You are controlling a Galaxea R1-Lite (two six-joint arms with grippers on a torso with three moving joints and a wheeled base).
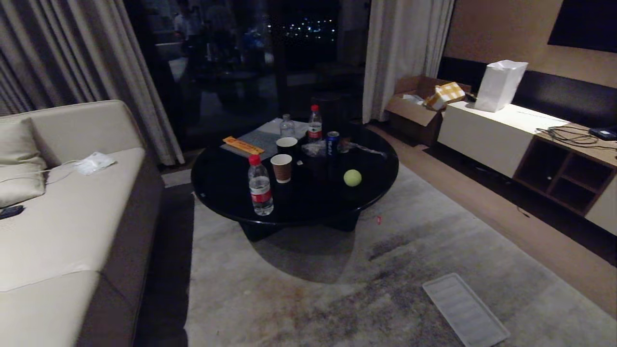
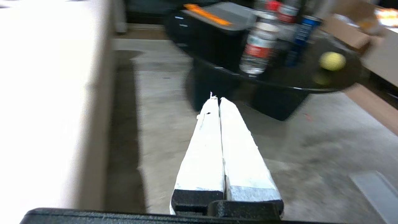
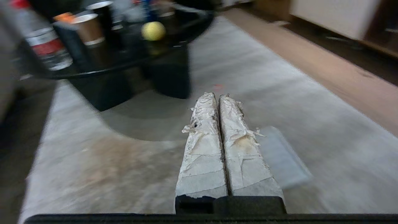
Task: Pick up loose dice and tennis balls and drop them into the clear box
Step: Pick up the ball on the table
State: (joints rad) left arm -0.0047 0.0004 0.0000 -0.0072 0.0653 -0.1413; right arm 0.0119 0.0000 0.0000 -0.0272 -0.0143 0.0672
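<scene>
One yellow-green tennis ball (image 1: 352, 178) rests on the right side of the round black coffee table (image 1: 226, 193); it also shows in the left wrist view (image 2: 332, 61) and the right wrist view (image 3: 153, 30). No dice are in view. My left gripper (image 2: 217, 99) is shut and empty, held high over the rug, well short of the table. My right gripper (image 3: 216, 95) is shut and empty too, above the rug beside a flat ribbed clear box (image 1: 465, 309). Neither arm appears in the head view.
Water bottles (image 1: 260, 185), paper cups (image 1: 281, 167), a blue can (image 1: 332, 142) and an orange strip on a grey pad (image 1: 243, 145) crowd the table. A beige sofa (image 1: 62, 217) lines the left. A low cabinet (image 1: 530, 144) and cardboard box (image 1: 414, 108) stand right. A small red scrap (image 1: 378, 220) lies on the rug.
</scene>
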